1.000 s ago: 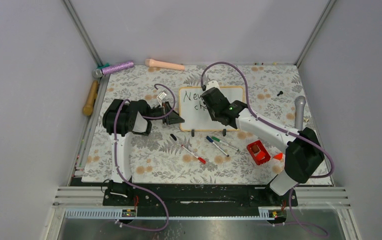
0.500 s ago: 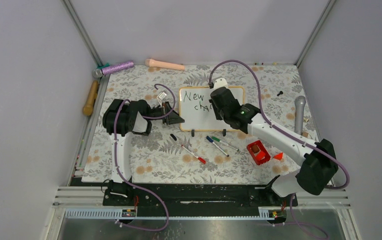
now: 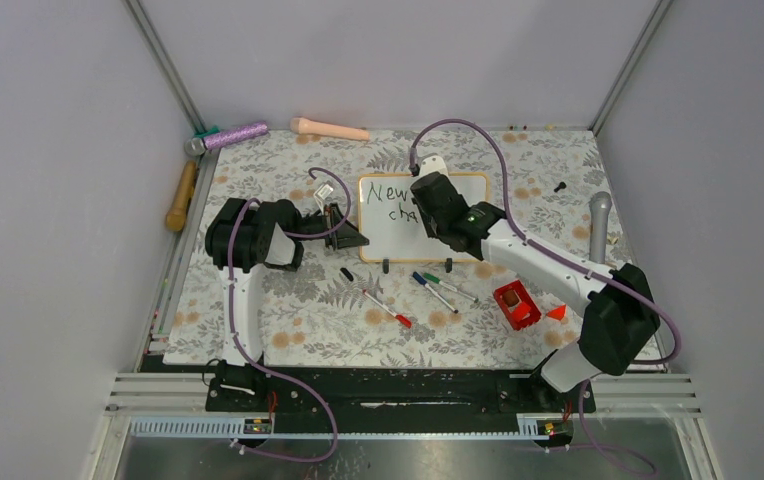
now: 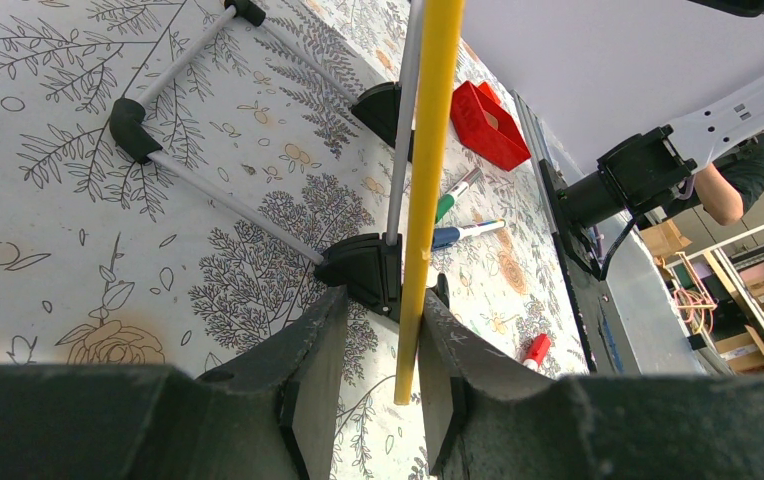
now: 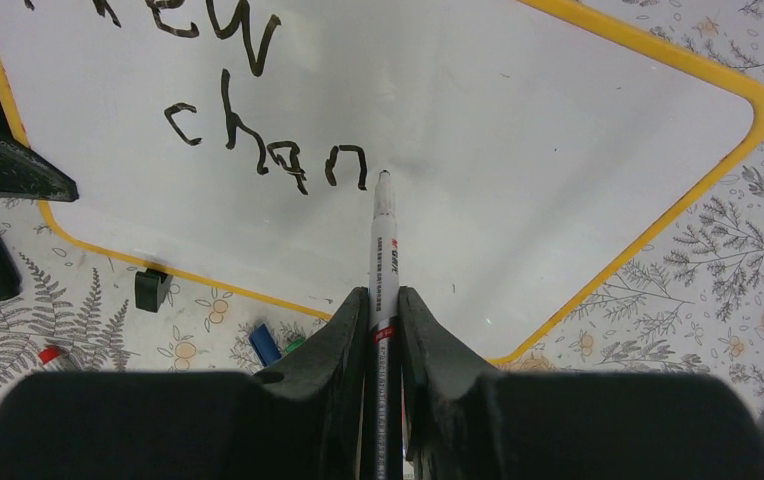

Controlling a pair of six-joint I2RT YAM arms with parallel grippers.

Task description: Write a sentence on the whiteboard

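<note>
I am seeing the right gripper clamping a marker, its tip meeting the whiteboard after the sentence (reading "New chan"); the left gripper is pinching its frame.

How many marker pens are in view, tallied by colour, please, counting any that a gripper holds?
Red-capped white marker pen: 1
Blue-capped white marker pen: 1
Green-capped white marker pen: 1
Black-ink white marker pen, held in the right gripper: 1
Total: 4

Bright, even light from above, with faint shadows. Beyond the right gripper the whiteboard looks sharp; the gripper's own near body blurs dark.
</note>
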